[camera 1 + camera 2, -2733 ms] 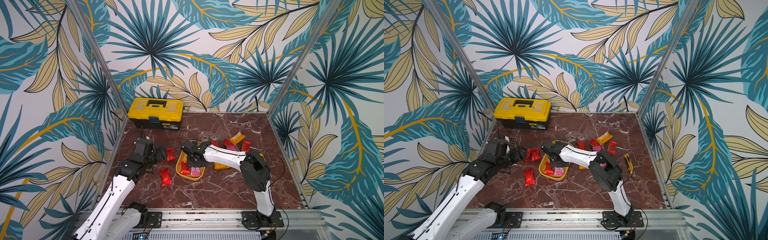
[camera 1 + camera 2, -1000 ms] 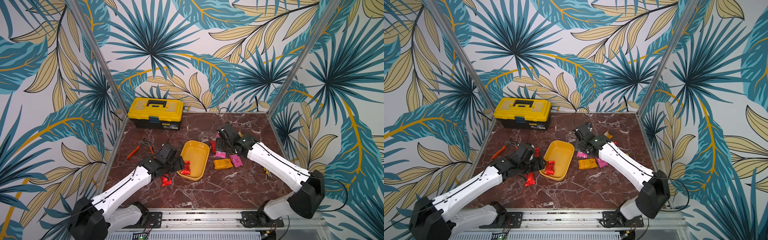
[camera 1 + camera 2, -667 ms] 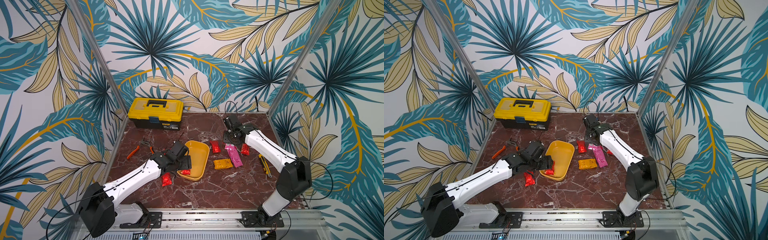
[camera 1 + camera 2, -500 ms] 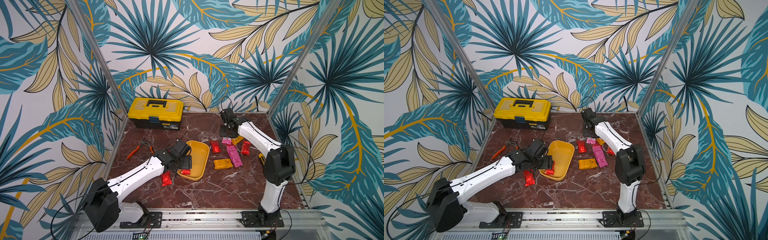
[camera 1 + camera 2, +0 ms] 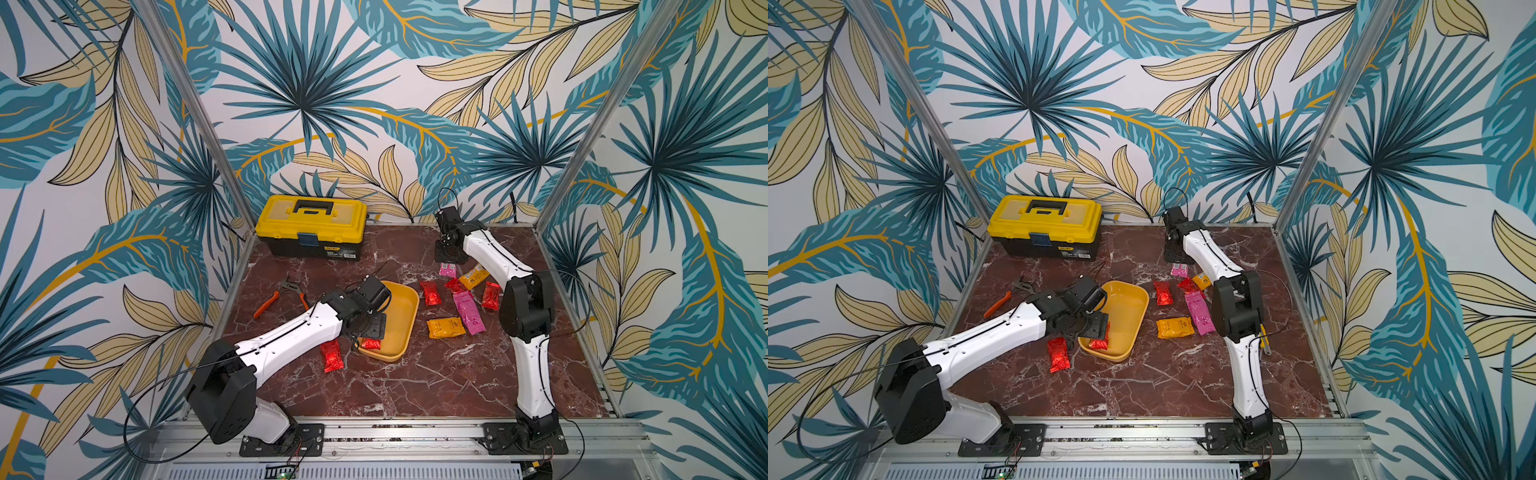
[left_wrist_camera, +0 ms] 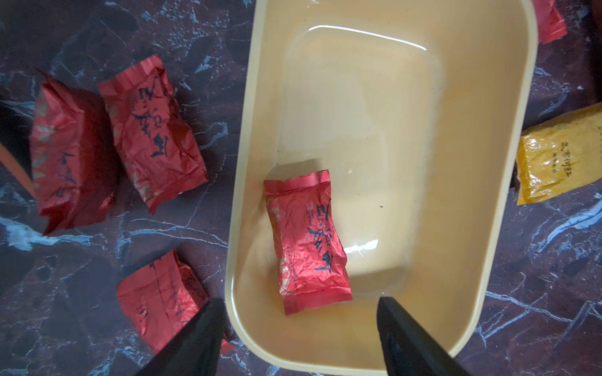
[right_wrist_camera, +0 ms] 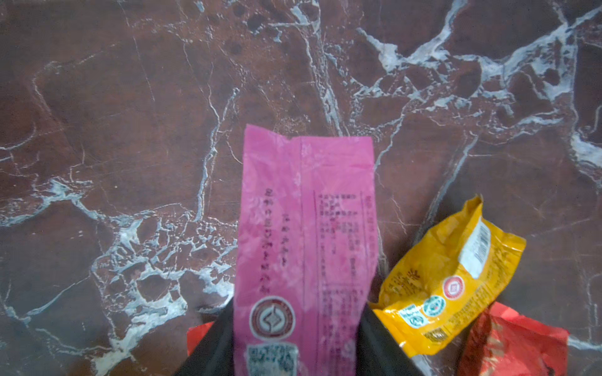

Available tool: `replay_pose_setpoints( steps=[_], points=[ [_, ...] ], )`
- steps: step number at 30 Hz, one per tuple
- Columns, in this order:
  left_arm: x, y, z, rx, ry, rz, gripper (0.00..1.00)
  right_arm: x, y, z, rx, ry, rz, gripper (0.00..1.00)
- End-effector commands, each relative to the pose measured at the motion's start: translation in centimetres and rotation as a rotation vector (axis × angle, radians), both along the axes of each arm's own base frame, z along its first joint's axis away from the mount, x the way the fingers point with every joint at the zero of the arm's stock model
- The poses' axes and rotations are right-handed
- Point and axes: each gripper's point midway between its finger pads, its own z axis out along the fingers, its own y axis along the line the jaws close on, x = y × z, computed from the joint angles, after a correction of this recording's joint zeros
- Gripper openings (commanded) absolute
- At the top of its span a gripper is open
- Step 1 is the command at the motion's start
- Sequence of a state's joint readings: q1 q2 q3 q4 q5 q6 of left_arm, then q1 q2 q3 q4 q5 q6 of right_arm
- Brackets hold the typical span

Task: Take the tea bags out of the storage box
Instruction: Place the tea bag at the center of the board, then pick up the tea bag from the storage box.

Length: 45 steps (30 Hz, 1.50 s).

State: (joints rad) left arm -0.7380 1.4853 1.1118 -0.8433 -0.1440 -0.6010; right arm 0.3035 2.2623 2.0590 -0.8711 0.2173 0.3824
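A closed yellow-lidded black toolbox (image 5: 311, 226) stands at the far left corner of the red-brown marble desk (image 5: 415, 386). Orange-handled pliers (image 5: 286, 286) lie nearer, beside the desk's left edge. Blue and tan palm-leaf wallpaper (image 5: 311, 83) rises on three sides.

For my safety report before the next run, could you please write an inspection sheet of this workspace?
Surface: marble table, no spill seen.
Job's things: yellow box holds one red tea bag; other tea bags lie outside on the table.
Clutter: toolbox, pliers, knife partly hidden.
Grippers: left gripper open over the box; right gripper around a pink tea bag, grip unclear.
Cables: black loops beside both arms.
Surroundings: leaf-patterned walls.
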Motion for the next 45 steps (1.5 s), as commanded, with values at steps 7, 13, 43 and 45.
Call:
replay_pose_setpoints(
  steps=[7, 13, 43, 45],
  points=[
    [0.7, -1.0, 0.1, 0.056, -0.002, -0.025, 0.78, -0.8, 0.1, 1.7, 0.016, 0.007, 0.039, 0.7],
    [0.0, -2.6, -0.4, 0.068, 0.001, -0.018, 0.78, -2.8, 0.2, 5.7, 0.073, -0.054, 0.041, 0.7],
    [0.7, -0.7, -6.1, 0.17, 0.021, 0.184, 0.65, -18.2, 1.8, 13.6, 0.318, -0.223, 0.165, 0.63],
    [0.7, -0.5, -6.3, 0.184, 0.021, 0.186, 0.66, -18.2, 1.9, 13.4, 0.317, -0.219, 0.166, 0.63]
  ],
)
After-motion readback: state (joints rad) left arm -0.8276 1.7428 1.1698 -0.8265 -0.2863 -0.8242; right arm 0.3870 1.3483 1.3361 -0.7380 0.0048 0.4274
